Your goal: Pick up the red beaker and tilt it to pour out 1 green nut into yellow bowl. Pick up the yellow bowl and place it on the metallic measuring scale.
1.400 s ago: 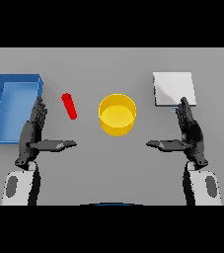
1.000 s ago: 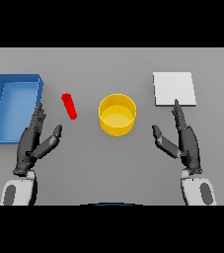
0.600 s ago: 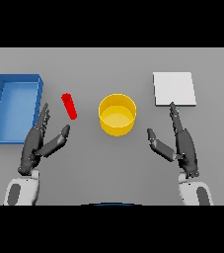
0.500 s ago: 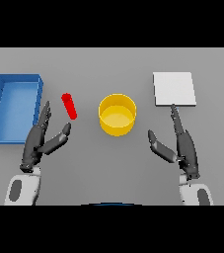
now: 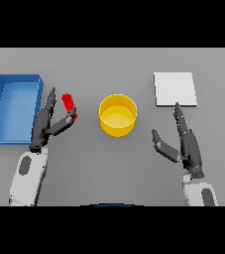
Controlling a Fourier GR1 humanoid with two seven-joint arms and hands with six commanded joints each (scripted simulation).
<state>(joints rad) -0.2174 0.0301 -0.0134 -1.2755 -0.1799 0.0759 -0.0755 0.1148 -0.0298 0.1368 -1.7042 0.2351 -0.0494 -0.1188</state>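
Note:
The red beaker stands upright on the grey table, left of the yellow bowl. My left hand is open just below and left of the beaker, its thumb tip reaching the beaker's lower end and its fingers pointing up along its left side. The bowl stands upright in the middle, and I see no nut in it. The metallic measuring scale is a flat pale square at the back right. My right hand is open below the scale, apart from both bowl and scale.
A blue open bin stands at the far left, right beside my left hand's fingers.
My left hand has moved up and right until its thumb reached the red beaker. My right hand has drifted slightly up and right. Bowl, beaker and scale have not moved.

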